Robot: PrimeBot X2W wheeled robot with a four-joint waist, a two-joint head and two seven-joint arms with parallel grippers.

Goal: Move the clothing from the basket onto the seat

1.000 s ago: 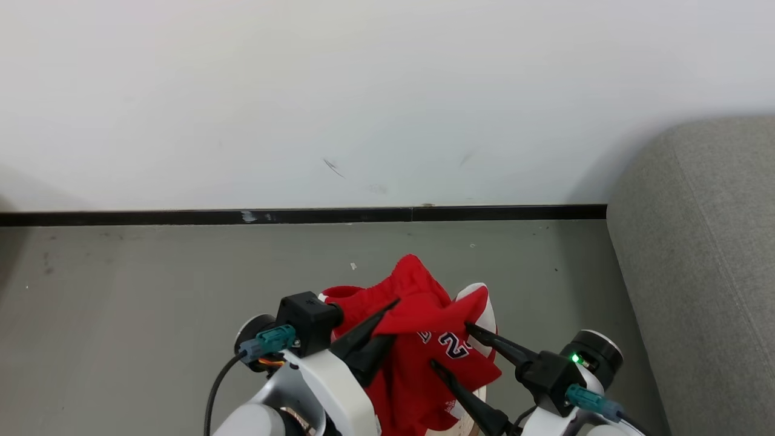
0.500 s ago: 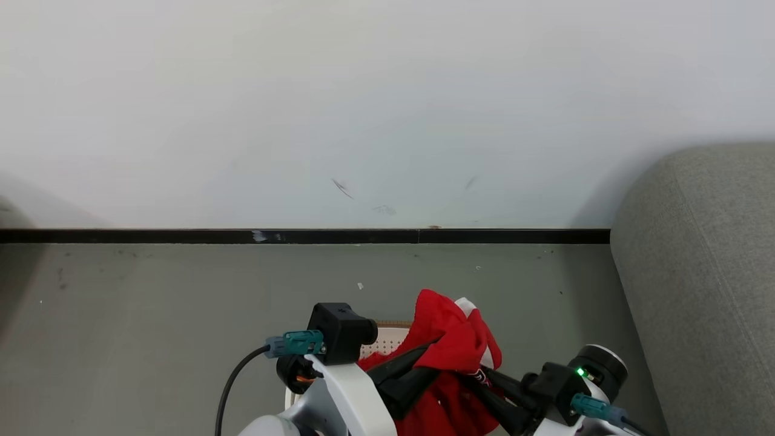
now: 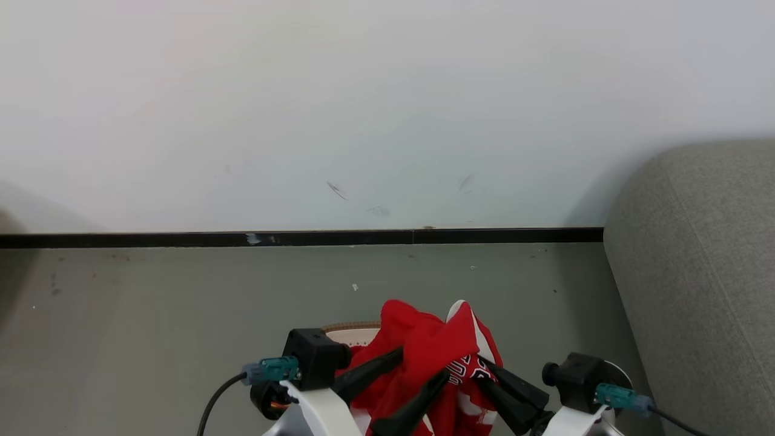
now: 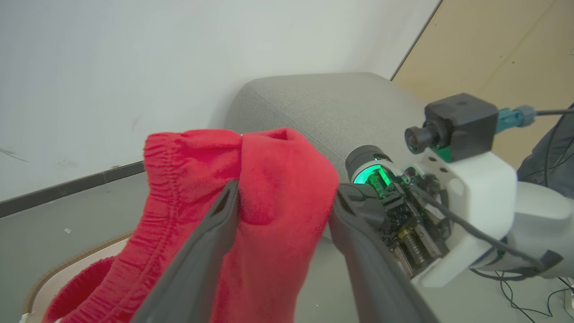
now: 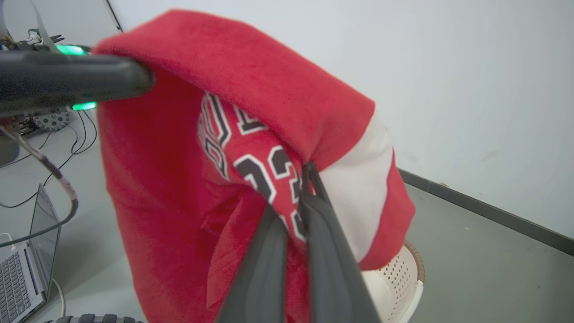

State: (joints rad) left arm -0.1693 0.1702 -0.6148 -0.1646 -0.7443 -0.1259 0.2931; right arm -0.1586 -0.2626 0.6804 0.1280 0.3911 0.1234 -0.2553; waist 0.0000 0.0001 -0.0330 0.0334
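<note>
Your right gripper [image 5: 291,193] has its jaws pinched shut on the red clothes [image 3: 424,339], by the number 23. Your left gripper [image 4: 287,188] has its jaws wide apart, with red cloth hanging between them, not squeezed. The clothes are up at the bottom middle, just over the basket [image 3: 351,330]. None are on the sofa [image 3: 696,272] at the right yet. The lift looks done. I think carrying over and letting go are left.
</note>
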